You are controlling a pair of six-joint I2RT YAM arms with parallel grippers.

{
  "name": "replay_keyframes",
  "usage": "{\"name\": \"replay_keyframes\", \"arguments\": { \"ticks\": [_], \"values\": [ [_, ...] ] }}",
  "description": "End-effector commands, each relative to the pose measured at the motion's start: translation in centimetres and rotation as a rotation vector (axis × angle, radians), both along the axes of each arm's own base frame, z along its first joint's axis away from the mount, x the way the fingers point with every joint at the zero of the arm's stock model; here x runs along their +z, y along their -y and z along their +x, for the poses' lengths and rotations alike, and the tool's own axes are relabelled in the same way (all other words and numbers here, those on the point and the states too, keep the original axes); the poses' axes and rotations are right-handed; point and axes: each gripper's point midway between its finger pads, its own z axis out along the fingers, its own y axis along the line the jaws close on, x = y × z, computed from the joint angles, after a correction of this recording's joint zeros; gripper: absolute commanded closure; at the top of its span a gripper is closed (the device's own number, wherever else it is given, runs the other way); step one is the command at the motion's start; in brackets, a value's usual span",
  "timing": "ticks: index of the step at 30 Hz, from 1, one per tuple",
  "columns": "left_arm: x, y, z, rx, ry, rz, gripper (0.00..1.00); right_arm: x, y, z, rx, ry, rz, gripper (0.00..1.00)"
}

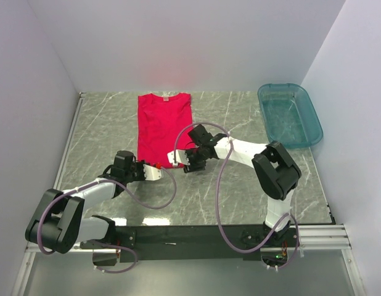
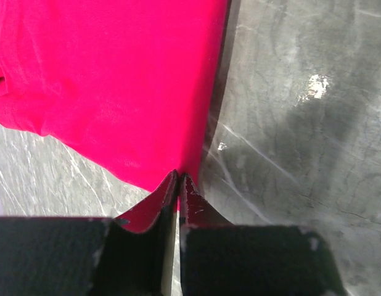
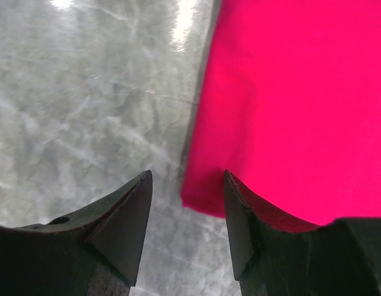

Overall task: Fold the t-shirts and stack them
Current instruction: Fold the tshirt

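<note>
On grey marbled table (image 1: 240, 185), bright red soft-cloth t-shirt (image 1: 164, 123) lies flat as long narrow rectangle, collar toward far wall, left of centre; left gripper (image 2: 179, 179) clamped tight on shirt's near left hem corner, red cloth pinched between black fingers (image 2: 200, 213); right gripper (image 3: 187, 179) spread wide, straddling near right corner, one side over fabric, other over bare stone; whether it touches cloth, cannot tell; teal see-through plastic tub (image 1: 311, 117) sits at far right corner, well apart from shirt
</note>
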Motion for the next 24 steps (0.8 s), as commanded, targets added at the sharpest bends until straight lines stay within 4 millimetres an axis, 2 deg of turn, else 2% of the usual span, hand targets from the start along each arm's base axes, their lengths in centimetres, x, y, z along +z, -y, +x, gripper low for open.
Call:
{"name": "replay_keyframes", "arguments": {
  "ticks": [1, 6, 12, 14, 15, 18, 21, 24],
  "values": [
    [1.1, 0.2, 0.5, -0.013, 0.053, -0.011, 0.94, 0.6, -1.0, 1.6, -0.033, 0.039, -0.006, 0.44],
    [0.8, 0.4, 0.2, -0.023, 0.046, -0.017, 0.99, 0.1, -0.9, 1.9, -0.049, 0.049, -0.039, 0.49],
    [0.3, 0.8, -0.8, -0.048, 0.028, -0.015, 1.00, 0.0, -0.8, 2.0, -0.060, 0.037, -0.059, 0.72],
    [0.2, 1.0, -1.0, -0.056, 0.023, -0.015, 1.00, 0.1, -0.7, 1.9, -0.061, 0.031, -0.056, 0.86],
    [0.0, 1.0, -1.3, -0.061, 0.011, -0.014, 1.00, 0.1, -0.5, 1.6, -0.061, 0.023, -0.055, 0.92],
    [0.3, 1.4, -1.8, -0.073, 0.004, -0.023, 1.00, 0.5, -0.5, 0.8, -0.052, 0.000, -0.036, 0.99],
    [0.1, 1.9, -3.8, -0.095, -0.033, -0.022, 1.00, 1.3, -0.2, -0.5, -0.040, -0.038, -0.021, 1.00],
    [0.0, 2.1, -5.5, -0.120, -0.055, -0.032, 1.00, 1.4, 0.6, -3.0, 0.000, -0.119, -0.019, 1.00]
  ]
}}
